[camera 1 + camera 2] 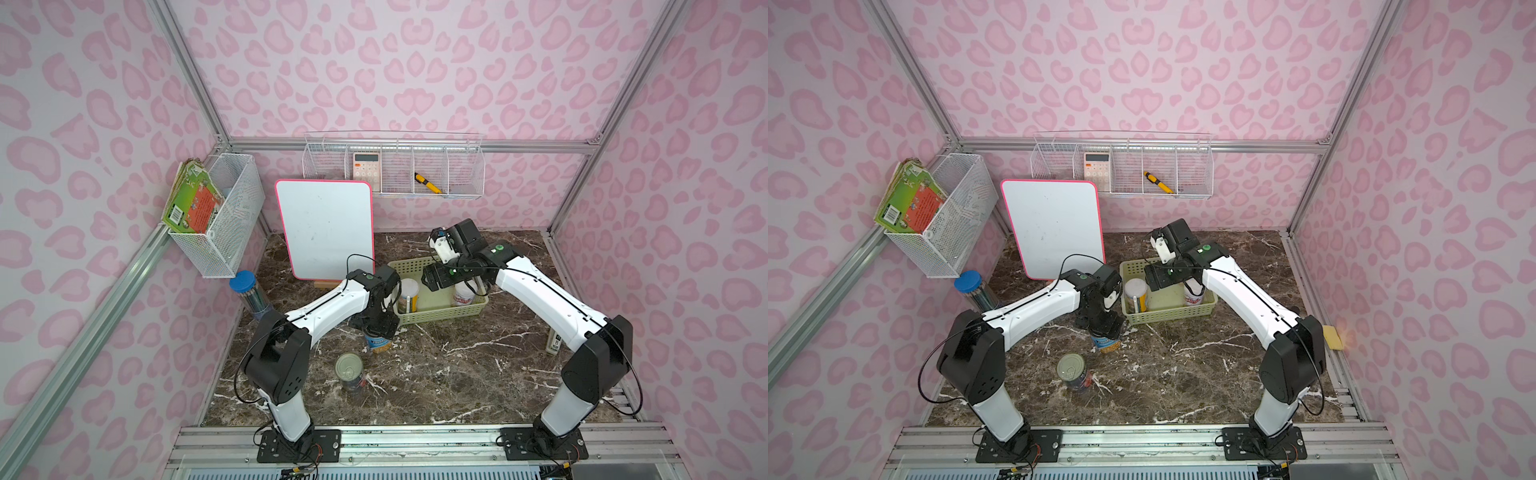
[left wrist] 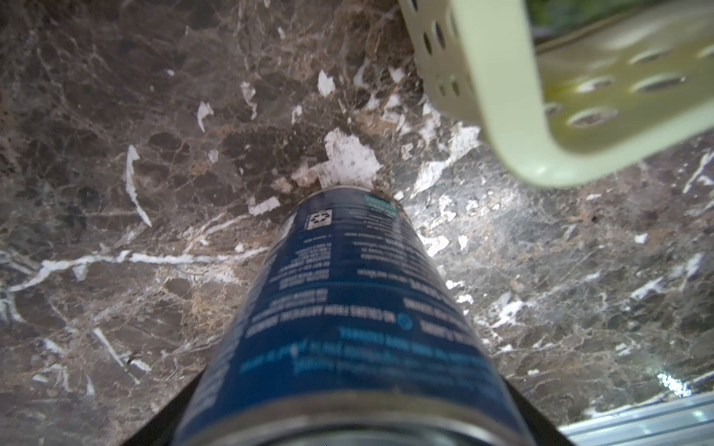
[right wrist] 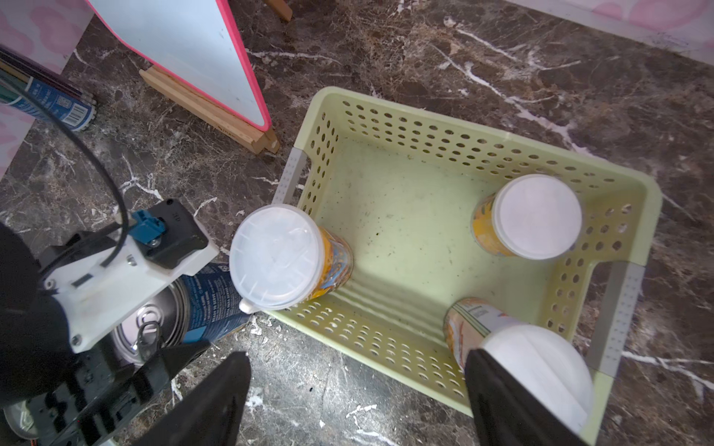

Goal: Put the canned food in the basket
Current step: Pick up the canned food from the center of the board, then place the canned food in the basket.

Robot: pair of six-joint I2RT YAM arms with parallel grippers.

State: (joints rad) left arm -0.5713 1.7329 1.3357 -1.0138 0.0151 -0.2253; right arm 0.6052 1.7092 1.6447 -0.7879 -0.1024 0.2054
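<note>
Done: three white-lidded cans point(image 3: 539, 216) stand in the basket point(image 1: 436, 316), mid-frame | To do: blue-yellow can point(image 1: 380, 344) and dark can point(image 1: 350, 371) on the tabletop point(image 1: 457, 374), lower centre | my left gripper point(image 1: 376, 327) straddles the blue-yellow can, clamp unclear | my right gripper point(image 3: 357, 363) is spread wide above the basket, empty.

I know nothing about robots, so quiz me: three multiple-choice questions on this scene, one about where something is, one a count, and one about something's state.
1. Where is the blue can?
A) in the basket
B) on the table, under the left gripper
C) on top of another can

2. How many white-lidded cans stand in the basket?
A) one
B) two
C) three

3. How is the dark can?
A) upright
B) on its side
C) crushed

Answers:
1 B, it stands on the table outside the basket with the gripper over it.
2 C, the right wrist view shows all three.
3 A, its silver top faces up.
</note>
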